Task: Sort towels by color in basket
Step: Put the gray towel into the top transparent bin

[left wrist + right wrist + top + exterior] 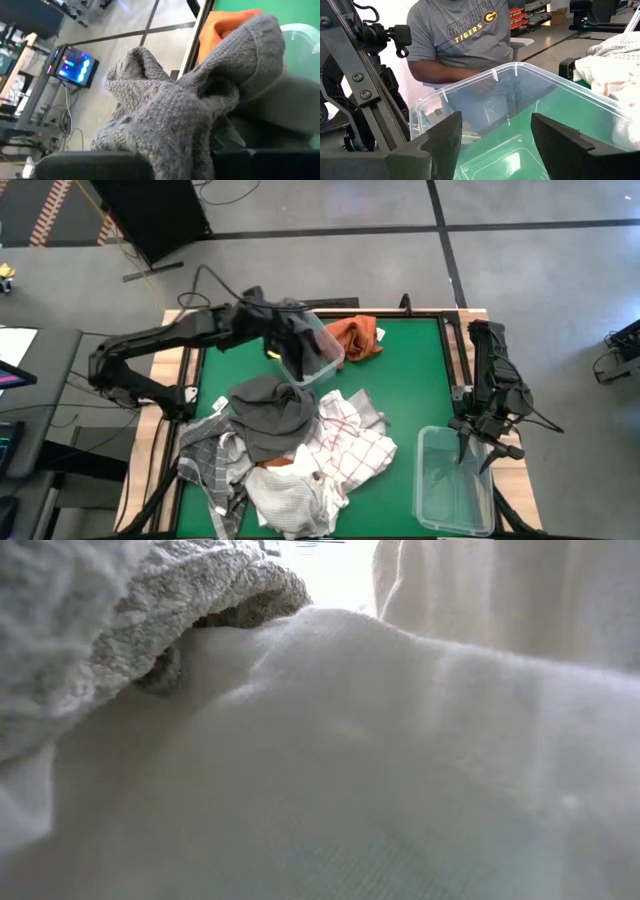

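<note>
My left gripper (290,328) is above a clear bin (318,352) at the table's far middle, with a dark grey knitted towel (190,100) bunched over it and hiding its fingers. A rust-orange towel (356,338) lies just right of the bin. Near the table's front lies a pile: another dark grey towel (270,415) on top, a white towel with red grid lines (350,435), a grey plaid towel (208,458) and a plain white towel (295,500). My right gripper (495,145) waits open over a second clear bin (455,480). My left gripper holds the dark grey towel (296,326) from above. The cloth itself covers the fingers, so the part held and the number of layers cannot be told. The towel is lifted off the table and hangs in folds (150,85) around the gripper, over the bin's rim.
The low view is blocked by the white towel (380,760) and a grey cloth (120,620) close to the lens. A person in a grey T-shirt (465,35) sits beyond the table's front edge. Bare green table (420,380) lies between the two bins.
</note>
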Robot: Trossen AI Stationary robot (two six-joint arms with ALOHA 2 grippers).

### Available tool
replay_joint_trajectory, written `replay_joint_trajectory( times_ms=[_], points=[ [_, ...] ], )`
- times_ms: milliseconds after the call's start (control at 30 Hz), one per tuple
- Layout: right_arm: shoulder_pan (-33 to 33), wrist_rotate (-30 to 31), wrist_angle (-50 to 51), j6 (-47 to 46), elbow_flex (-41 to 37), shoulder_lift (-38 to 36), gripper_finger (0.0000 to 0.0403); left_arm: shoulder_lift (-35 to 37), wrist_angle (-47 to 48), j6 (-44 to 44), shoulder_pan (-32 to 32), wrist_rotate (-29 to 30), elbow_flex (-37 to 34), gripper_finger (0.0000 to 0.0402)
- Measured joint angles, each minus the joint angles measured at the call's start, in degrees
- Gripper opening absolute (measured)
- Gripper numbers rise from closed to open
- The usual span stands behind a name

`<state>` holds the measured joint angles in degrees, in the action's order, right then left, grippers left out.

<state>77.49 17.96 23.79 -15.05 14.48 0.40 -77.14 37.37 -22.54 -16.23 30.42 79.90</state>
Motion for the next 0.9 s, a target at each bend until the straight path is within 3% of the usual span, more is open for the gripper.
replay_joint_trajectory(
  times_ms=[167,400,467,633,900],
  points=[
    [0.01,0.01,0.01,0.01,-0.02,0.0,0.0264,-4.18,-8.32,-1.58,-0.96,-5.01,-0.68,0.0025],
    [0.01,0.01,0.04,0.01,-0.02,0.0,0.0264,-8.02,1.3,0.62,-2.74,-6.59,-0.71,0.0025],
    [0.02,0.0,0.05,0.0,-0.02,0.0,0.0264,-8.8,3.37,2.2,-3.84,-9.67,-0.71,0.0025],
    [0.0,0.01,0.12,0.02,-0.02,0.0,0.0264,-12.71,2.6,5.81,-6.38,-19.93,-0.71,0.0025],
    [0.02,0.0,0.22,0.02,-0.01,0.0,0.0264,-20.44,-0.01,11.36,-8.9,-24.36,-0.71,0.0027]
  ],
)
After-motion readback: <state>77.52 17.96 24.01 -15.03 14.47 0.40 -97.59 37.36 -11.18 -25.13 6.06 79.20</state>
